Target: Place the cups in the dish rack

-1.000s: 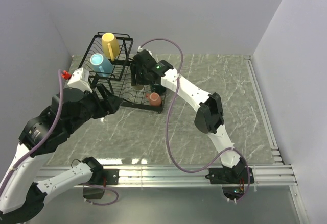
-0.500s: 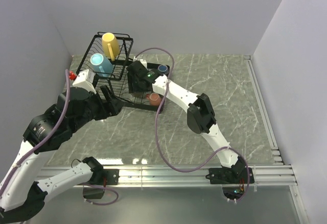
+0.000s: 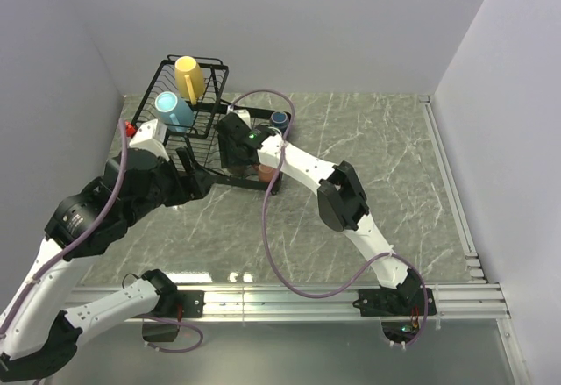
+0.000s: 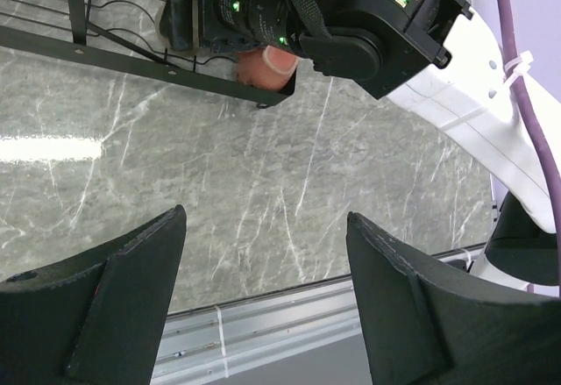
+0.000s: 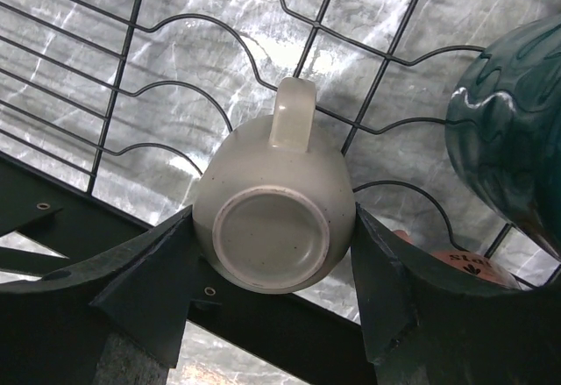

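Between right hand's fingers (cup-wide): upturned cup

Right arm lowers and shifts slightly toward the counter's near edge. We log its elbow further left too. The right gripper, clamped on the upturned beige cup, now hangs over the flat tray of the dish rack. We now see the navy cup uncovered behind the arm. The salmon cup is now partly hidden under the arm. Left gripper stays by the rack.
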Robot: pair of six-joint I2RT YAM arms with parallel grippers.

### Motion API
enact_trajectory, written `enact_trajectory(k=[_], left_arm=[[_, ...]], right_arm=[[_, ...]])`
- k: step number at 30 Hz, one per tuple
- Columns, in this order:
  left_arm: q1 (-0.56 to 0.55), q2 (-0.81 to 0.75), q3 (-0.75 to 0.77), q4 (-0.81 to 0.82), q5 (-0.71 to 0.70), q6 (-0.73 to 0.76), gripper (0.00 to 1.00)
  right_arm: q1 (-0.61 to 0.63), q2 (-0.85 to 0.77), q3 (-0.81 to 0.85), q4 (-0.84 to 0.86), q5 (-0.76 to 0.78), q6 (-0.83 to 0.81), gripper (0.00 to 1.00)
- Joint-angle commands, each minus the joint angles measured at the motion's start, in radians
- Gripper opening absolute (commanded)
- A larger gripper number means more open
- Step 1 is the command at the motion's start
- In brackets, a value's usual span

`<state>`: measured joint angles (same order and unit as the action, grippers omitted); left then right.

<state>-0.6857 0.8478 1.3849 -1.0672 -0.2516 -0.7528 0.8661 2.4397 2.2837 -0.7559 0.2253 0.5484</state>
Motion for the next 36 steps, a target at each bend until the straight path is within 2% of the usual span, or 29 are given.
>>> enact_trajectory(k=[1,3,4,7,8,9,14,16,36], left_arm=[[0.003,0.010,0.005,0.010,0.008,0.020,0.79],[0.003,0.011,0.006,0.007,0.005,0.020,0.79],[0.003,0.013,0.006,0.006,0.005,0.020,0.79],[0.002,0.014,0.006,0.004,0.003,0.018,0.80],[0.002,0.016,0.008,0.006,0.003,0.017,0.80],[0.002,0.017,0.009,0.006,0.005,0.017,0.79],[0.003,0.025,0.016,0.004,0.006,0.012,0.79],[0.003,0.028,0.023,0.001,0.005,0.010,0.79],[0.003,0.056,0.045,0.016,-0.002,0.001,0.79]], right_arm=[[0.011,0.002,0.000,0.010,0.017,-0.005,0.12],[0.010,-0.002,-0.015,0.013,0.013,-0.008,0.25],[0.011,-0.005,-0.024,0.018,0.013,-0.010,0.36],[0.013,-0.022,-0.058,0.035,0.006,-0.011,0.53],[0.013,-0.027,-0.065,0.038,0.006,-0.013,0.64],[0.013,-0.030,-0.067,0.038,0.005,-0.015,0.70],[0.013,-0.044,-0.075,0.046,0.003,-0.019,0.79],[0.011,-0.048,-0.075,0.046,0.002,-0.022,0.92],[0.013,-0.174,-0.112,0.101,-0.032,-0.050,0.99]])
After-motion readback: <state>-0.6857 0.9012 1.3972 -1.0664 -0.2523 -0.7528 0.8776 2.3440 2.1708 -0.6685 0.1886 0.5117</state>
